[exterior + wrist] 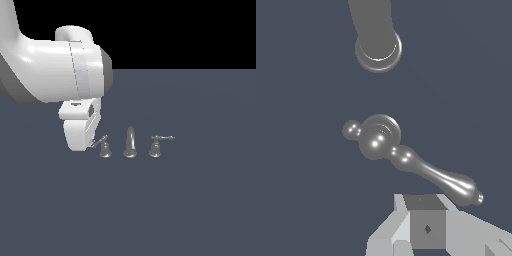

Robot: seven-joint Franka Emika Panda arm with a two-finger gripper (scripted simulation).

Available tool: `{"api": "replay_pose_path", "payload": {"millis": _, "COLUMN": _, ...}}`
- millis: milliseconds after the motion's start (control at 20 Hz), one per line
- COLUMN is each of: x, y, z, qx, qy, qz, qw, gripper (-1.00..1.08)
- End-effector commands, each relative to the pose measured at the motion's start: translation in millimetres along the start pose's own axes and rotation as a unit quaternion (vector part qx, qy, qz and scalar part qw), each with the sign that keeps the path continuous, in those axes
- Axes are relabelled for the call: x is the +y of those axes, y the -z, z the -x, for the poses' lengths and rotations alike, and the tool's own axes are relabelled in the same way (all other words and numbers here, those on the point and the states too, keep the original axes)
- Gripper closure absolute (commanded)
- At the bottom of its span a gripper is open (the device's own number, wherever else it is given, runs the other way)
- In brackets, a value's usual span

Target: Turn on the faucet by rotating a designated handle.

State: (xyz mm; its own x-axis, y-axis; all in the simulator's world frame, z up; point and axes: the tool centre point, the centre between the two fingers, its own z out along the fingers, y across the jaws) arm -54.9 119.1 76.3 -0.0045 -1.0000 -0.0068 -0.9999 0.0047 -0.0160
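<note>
The faucet is a small shiny grey three-piece set on the dark floor. Its arched spout (130,143) stands in the middle. The handle (104,148) with its lever pointing to the exterior view's left stands beside it; the mirror-image handle (155,146) is on the other side. My gripper (91,144) hangs at the lever's tip, which is partly hidden behind the white hand. In the wrist view the handle (379,137) shows from above, its lever (438,177) ending close to my gripper (427,226). The spout's base (378,49) lies beyond. How the jaws stand does not show.
The white arm (55,70) fills the upper part of the exterior view's left. The set stands on a flat dark blue-grey floor (190,200).
</note>
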Motion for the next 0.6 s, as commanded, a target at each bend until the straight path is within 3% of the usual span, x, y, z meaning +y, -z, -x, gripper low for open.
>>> {"api": "replay_pose_path", "payload": {"millis": 0, "x": 4.3, "y": 0.1, "z": -6.4, "qx": 0.001, "qy": -0.001, "qz": 0.001, "qw": 1.0000, "gripper": 1.08}}
{"api": "replay_pose_path", "payload": {"millis": 550, "x": 30.6, "y": 0.9, "z": -36.1, "qx": 0.003, "qy": 0.004, "qz": 0.008, "qw": 1.0000, "gripper": 1.08}}
